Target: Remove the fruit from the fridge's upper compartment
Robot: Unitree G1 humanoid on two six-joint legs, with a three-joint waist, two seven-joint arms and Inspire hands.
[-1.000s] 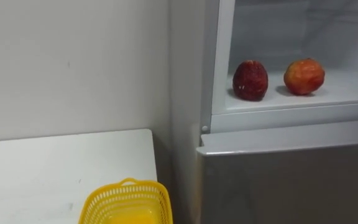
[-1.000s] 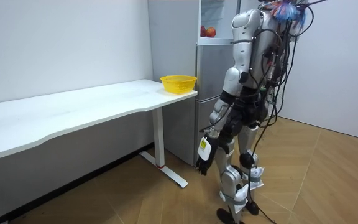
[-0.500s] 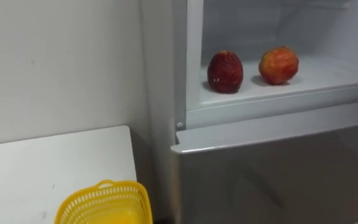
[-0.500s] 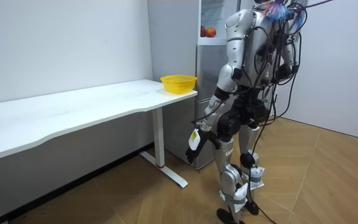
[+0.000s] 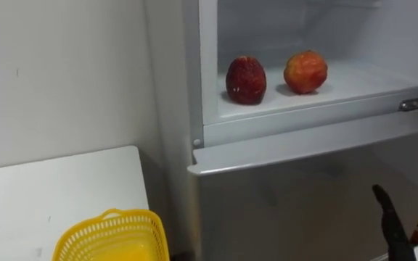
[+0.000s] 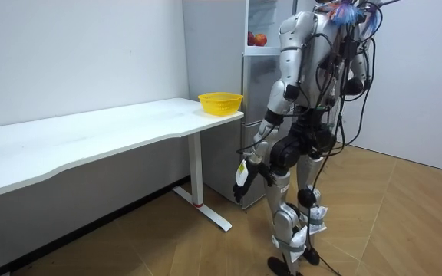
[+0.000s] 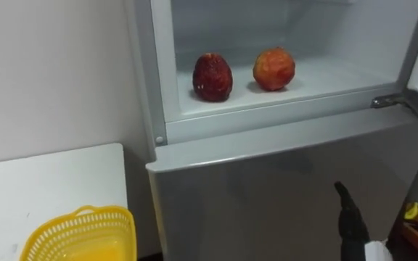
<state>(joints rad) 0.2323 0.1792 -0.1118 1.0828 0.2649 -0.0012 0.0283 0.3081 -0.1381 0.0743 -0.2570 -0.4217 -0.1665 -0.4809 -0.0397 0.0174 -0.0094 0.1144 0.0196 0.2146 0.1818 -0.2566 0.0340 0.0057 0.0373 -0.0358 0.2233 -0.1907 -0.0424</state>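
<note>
I'm seeing the yellow basket (image 5: 111, 235) sitting on the white table (image 5: 49, 188). The dark red fruit (image 5: 246, 80) and the orange fruit (image 5: 305, 71) are lying apart on the upper fridge shelf (image 5: 358, 78). My right hand (image 5: 392, 225) is pointing up, straight-fingered and empty. My left hand (image 6: 242, 175) is hanging low, and I cannot tell its grip.

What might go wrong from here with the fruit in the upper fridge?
The right hand is low, in front of the closed lower door; on its way up it could catch that door's top edge. The dark red fruit and the orange-red fruit stand side by side on the shelf, so nudging one could roll it away. The left hand hangs low by the legs.
</note>
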